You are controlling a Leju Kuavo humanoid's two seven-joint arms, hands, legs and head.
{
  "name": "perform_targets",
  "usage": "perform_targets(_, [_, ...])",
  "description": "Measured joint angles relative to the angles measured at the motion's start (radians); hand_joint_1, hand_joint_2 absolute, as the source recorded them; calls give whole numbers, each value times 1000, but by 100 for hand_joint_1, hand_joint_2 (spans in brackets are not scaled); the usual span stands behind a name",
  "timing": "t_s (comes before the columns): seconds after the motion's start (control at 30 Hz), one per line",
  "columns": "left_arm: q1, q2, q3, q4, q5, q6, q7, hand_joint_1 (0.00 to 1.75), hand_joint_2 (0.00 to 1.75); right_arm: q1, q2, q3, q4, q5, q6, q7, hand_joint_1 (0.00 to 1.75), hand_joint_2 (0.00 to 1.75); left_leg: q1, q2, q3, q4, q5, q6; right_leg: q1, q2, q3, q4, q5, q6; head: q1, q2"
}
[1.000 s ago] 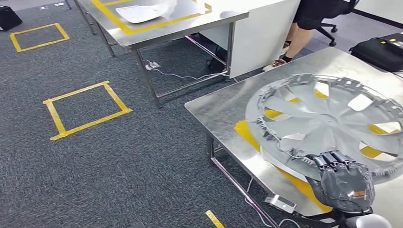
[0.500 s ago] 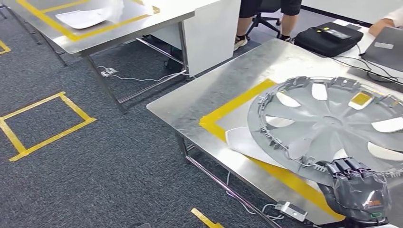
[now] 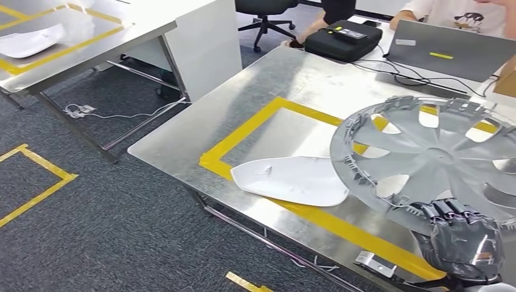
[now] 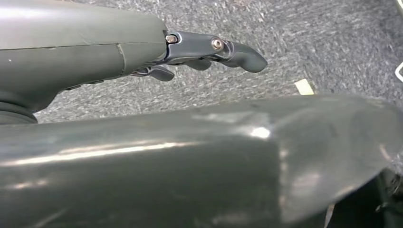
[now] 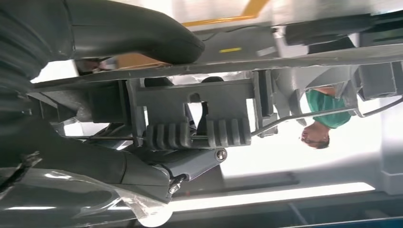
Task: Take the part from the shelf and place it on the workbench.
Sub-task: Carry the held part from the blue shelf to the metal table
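The right hand [image 3: 460, 241] is cut off by the head view's lower edge, its fingers curled over the rim of the grey wheel cover [image 3: 435, 159] it grips. The cover runs past the frame's right side and hides the desk [image 3: 274, 79] beyond the hand. Its rim also overlaps the white part [image 3: 292, 180] beside the hand.

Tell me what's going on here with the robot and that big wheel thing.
The robot's right hand holds a grey wheel cover by its near rim, over the steel workbench. The cover hangs above the yellow tape outline, partly over a white plastic panel lying there. Whether the cover rests on the bench yet can't be told. The left hand hangs over the carpet, holding nothing.
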Motion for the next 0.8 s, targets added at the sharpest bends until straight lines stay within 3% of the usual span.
perform_targets(0.03, [5,1,6,-2,8,8,4,0,0,0,0,-1,0,2,3,2,175,175,-2,-16,12,-27,5,6,-4,12,-3,0,2,3,-1,0])
perform_targets(0.07, [10,1,13,-5,14,15,7,0,0,1,0,-2,-1,3,5,3,175,175,-3,-17,17,-34,3,8,-7,25,-7,-1,5,9,-2,0])
perform_targets(0.1, [13,1,19,-9,18,21,9,0,0,2,0,-2,-3,3,7,4,175,175,-5,-5,19,-42,5,7,-9,39,-11,-4,9,15,-4,0])
perform_targets(0.13, [15,1,25,-14,20,24,10,0,0,4,1,-3,-5,3,8,5,175,175,-2,10,23,-54,9,5,-8,37,-18,-3,8,20,-4,0])
perform_targets(0.2, [18,-2,34,-23,24,28,10,0,0,2,1,-5,-7,3,9,5,175,175,4,41,30,-81,21,3,-1,-13,-46,40,-24,27,3,0])
perform_targets(0.27, [23,-6,42,-27,27,30,11,0,0,-1,2,-6,-7,4,10,5,175,175,6,72,33,-90,25,3,0,-81,-97,151,-86,34,9,0])
perform_targets(0.33, [29,-9,47,-30,30,31,14,0,0,0,2,-6,-7,3,10,6,175,175,6,104,33,-89,23,-1,-5,-103,-134,237,-115,43,9,0])
perform_targets(0.37, [31,-11,48,-32,30,32,16,0,0,1,3,-6,-7,2,11,6,175,175,7,119,33,-87,21,-3,-7,-108,-129,233,-104,48,9,0])
perform_targets(0.4, [32,-12,50,-34,31,33,17,0,0,1,3,-6,-7,0,12,6,175,175,9,133,33,-84,18,-7,-10,-116,-103,191,-78,53,9,0])
perform_targets(0.47, [32,-12,54,-39,30,33,19,0,0,1,3,-6,-6,-6,12,7,175,175,10,155,33,-73,9,-19,-12,-153,-26,57,-28,59,9,0])
perform_targets(0.53, [33,-9,58,-46,26,33,20,0,0,-2,4,-6,-5,-13,12,7,175,175,6,171,35,-62,1,-32,-10,-174,17,-12,-16,49,8,0])
perform_targets(0.63, [32,-6,61,-58,14,31,21,0,0,-1,5,-6,-2,-21,11,4,175,175,7,187,39,-56,-5,-47,-8,-148,15,-9,-12,23,6,0])
perform_targets(0.7, [33,-5,61,-64,9,31,24,0,0,-1,6,-6,0,-26,12,2,175,175,14,148,25,-17,-39,-56,-10,-127,12,-10,-7,11,4,0])
perform_targets(0.77, [36,-3,61,-67,7,31,27,0,0,-5,7,-6,2,-38,13,-2,175,175,17,97,-23,101,-108,-61,-10,-107,9,-11,-3,4,2,0])
perform_targets(0.8, [38,-2,61,-67,7,31,28,0,0,-6,8,-6,4,-45,16,-3,175,175,17,86,-53,170,-137,-61,-8,-97,9,-11,-3,2,1,0])
